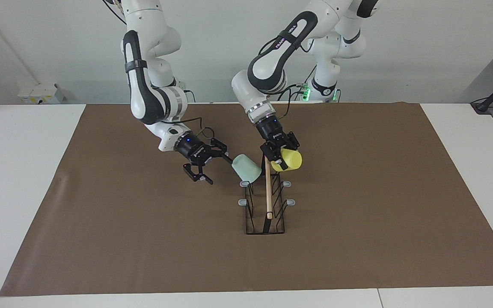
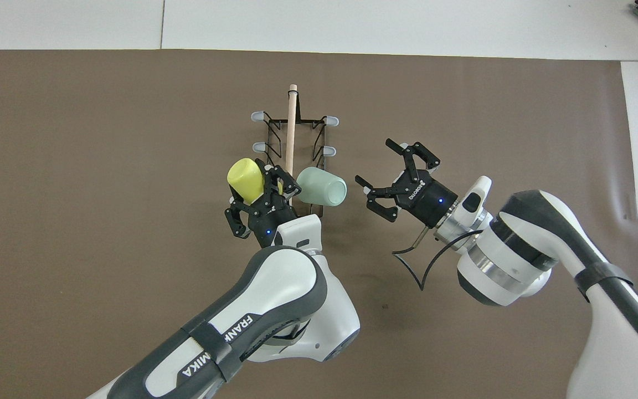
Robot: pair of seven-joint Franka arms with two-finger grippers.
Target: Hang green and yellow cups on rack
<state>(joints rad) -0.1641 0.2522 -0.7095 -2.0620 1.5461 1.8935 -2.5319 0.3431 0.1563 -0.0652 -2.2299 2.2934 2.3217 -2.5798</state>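
Note:
The black wire rack (image 1: 248,218) with its wooden rod (image 1: 268,192) stands mid-table; it also shows in the overhead view (image 2: 319,151). The mint green cup (image 1: 246,167) hangs tilted on the prong nearest the robots on the right arm's side, also in the overhead view (image 2: 322,187). My right gripper (image 1: 221,172) is open and empty just beside it, not touching (image 2: 372,160). My left gripper (image 1: 281,155) is shut on the yellow cup (image 1: 290,159), holding it on its side at the nearest prong on the left arm's side (image 2: 246,178); that prong is hidden.
Several grey-tipped prongs (image 1: 290,201) farther from the robots are bare (image 2: 259,147). A brown mat (image 1: 379,214) covers the table. Small boxes and cables sit at the table's corners.

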